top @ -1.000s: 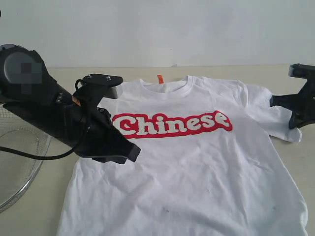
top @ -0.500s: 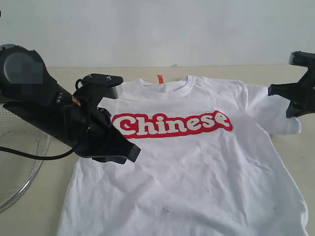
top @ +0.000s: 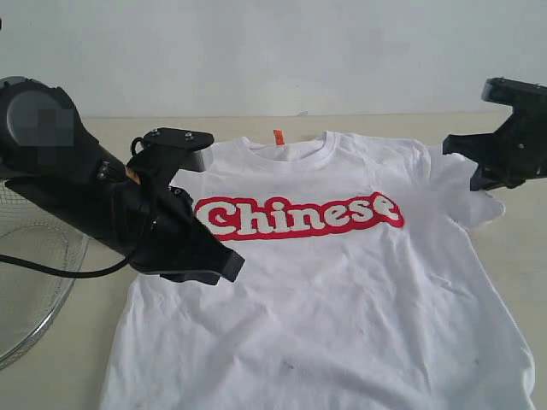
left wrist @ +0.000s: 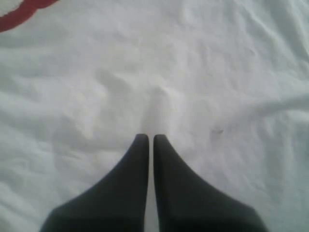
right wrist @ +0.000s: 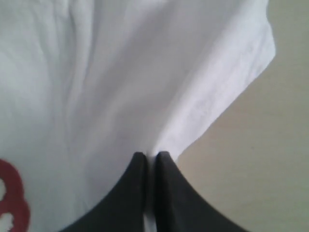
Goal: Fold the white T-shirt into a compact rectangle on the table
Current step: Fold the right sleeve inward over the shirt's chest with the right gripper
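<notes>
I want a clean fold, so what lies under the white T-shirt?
The white T-shirt lies spread on the beige table, which shows around its edges. Anything else beneath the cloth is covered.

T-shirt (top: pixel 342 290): soft matt cloth, lightly creased. Table (top: pixel 526 256): smooth, matt. Basket (top: pixel 34 299): shiny metal wire mesh.

One word can be read: "Chinese". This lettering (top: pixel 299 215) is rounded white on a red ground and runs left to right across the chest of the white T-shirt (top: pixel 342 307). The small orange neck tag (top: pixel 278 136) at the far collar shows no legible print. Both wrist views catch only red scraps of the lettering, too partial to read.
</notes>
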{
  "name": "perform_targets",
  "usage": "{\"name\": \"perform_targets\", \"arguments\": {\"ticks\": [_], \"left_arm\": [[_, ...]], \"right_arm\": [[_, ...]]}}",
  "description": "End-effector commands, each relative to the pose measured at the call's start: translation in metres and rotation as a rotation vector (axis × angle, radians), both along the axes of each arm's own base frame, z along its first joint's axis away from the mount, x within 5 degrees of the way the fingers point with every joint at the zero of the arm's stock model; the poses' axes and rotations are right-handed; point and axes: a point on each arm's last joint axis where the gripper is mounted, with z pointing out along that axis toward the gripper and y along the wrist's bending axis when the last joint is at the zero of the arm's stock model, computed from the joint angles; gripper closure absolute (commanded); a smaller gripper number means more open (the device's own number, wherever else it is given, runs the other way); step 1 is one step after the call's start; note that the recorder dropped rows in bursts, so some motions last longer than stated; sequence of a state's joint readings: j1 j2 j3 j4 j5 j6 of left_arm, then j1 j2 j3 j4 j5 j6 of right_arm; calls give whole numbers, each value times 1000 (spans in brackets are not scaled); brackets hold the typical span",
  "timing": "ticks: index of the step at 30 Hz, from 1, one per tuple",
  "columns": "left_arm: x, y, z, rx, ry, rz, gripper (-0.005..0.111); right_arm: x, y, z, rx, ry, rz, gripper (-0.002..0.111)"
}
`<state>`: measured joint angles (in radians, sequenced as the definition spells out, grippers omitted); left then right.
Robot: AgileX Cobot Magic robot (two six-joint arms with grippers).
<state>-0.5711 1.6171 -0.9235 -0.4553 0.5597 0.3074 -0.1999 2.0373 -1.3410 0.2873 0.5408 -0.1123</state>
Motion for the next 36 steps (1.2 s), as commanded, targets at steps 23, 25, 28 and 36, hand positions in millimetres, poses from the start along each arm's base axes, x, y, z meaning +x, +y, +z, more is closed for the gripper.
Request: {"name": "perform_targets", "arguments": {"ticks": [23, 25, 28, 36], "left_arm": [[0, 1, -1, -1, -1, -2, 102], [0, 1, -1, -1, -1, -2, 102], [0, 1, -1, -3, 1, 0, 102], [0, 0, -1, -10, -2, 4, 102]], "right_arm": [[13, 97, 11, 65, -117, 173, 108], [12, 97, 11, 67, -111, 178, 108], [10, 98, 10, 64, -90, 207, 108], [7, 100, 8, 84, -55, 230, 108]]}}
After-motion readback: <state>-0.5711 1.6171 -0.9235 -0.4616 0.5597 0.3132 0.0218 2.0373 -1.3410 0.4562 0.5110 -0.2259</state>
